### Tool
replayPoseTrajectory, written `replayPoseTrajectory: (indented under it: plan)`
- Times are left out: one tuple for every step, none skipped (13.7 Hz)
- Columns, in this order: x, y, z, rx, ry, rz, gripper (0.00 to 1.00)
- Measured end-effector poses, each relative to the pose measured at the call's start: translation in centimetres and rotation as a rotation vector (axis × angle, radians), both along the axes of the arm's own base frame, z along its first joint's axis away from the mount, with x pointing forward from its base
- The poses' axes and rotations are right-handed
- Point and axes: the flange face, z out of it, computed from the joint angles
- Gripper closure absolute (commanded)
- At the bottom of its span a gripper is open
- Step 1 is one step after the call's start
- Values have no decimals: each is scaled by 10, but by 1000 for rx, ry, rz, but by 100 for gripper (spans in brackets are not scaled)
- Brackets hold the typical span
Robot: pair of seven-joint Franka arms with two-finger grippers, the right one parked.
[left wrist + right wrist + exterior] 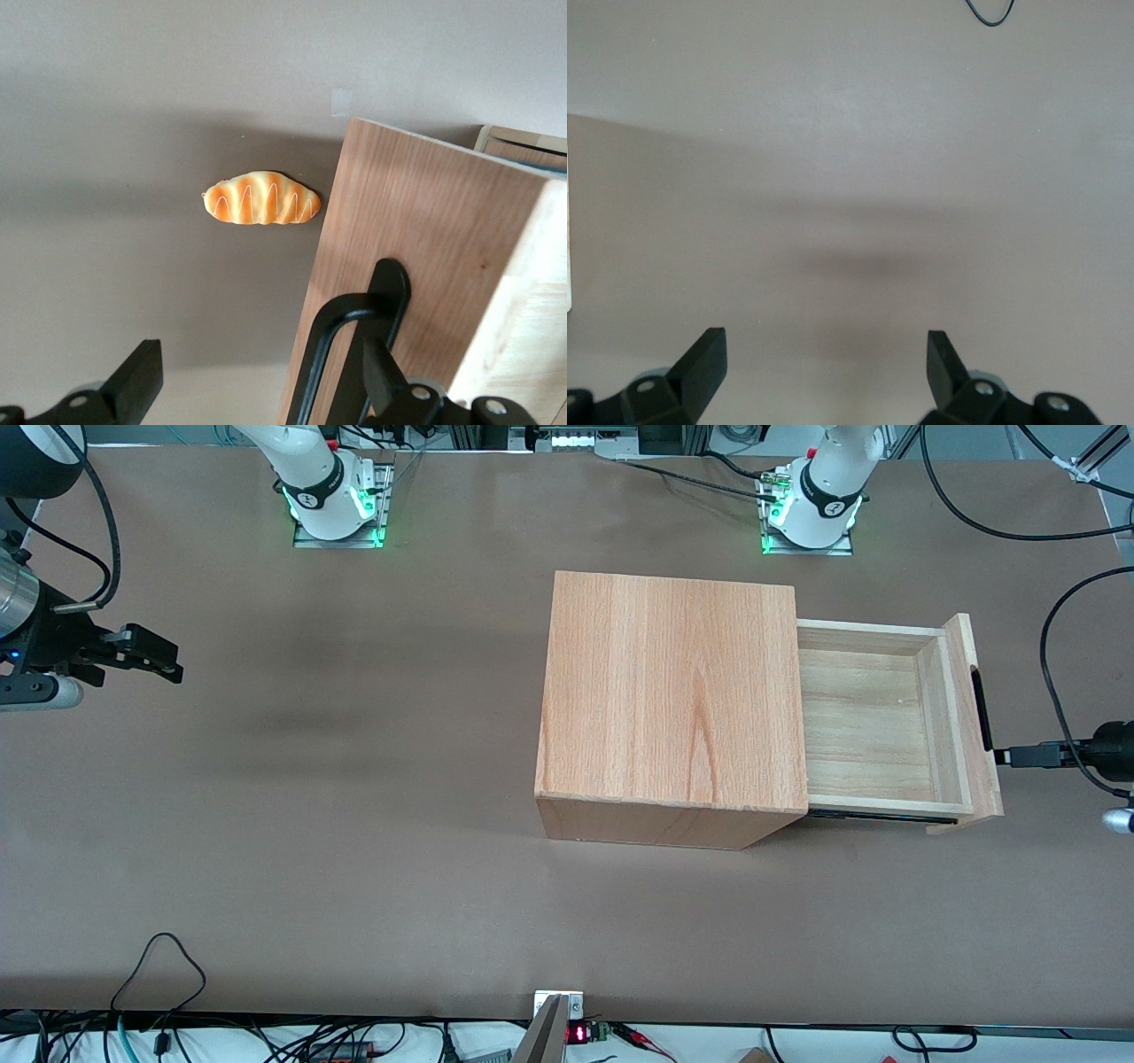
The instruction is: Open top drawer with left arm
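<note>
Your pincer (257, 376) sits spread wide right at the drawer front, with the black bar handle (341, 354) between its two fingers (137, 376) and neither one pressing on it. The top drawer (877, 722) is pulled well out of the wooden cabinet (669, 700), toward the working arm's end of the worktop (354, 824). A small bread roll (261, 198) lies on the worktop just beside the drawer front.
</note>
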Motion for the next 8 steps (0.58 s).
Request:
replayPoseTrajectory:
  plan:
    - [0,2,2,3,-3,4,0]
    - [0,6,5,6,-9,8,0]
    - [0,9,9,10,-17,13,0]
    - [1,11,15,12,-23,14,0]
    - [0,10,19,11,-22,12,0]
    - [0,9,26,11,-26,8,0]
    - [1,7,36,12,-36,3,0]
    - [0,4,49,13,-44,-5,0]
